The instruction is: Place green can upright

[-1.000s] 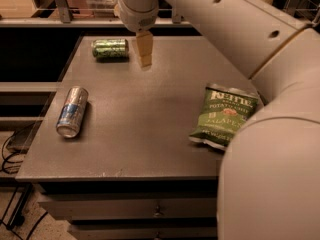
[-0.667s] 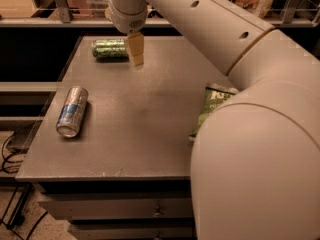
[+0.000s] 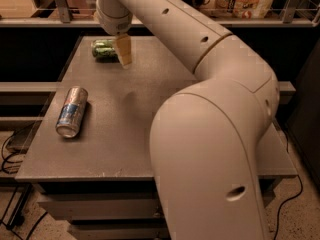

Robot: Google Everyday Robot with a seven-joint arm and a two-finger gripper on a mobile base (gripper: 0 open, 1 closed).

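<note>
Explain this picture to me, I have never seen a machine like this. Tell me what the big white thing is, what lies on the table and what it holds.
The big white shape is a robot arm. It reaches away from the camera, which looks down over it onto a grey table. At the arm's far tip hangs its end effector, the part that grasps. It hovers at one end of a green can, which lies on its side near the table's far edge. A silver-and-blue can also lies on its side, nearer the camera. The end effector seems to hold nothing; both cans rest on the table.
</note>
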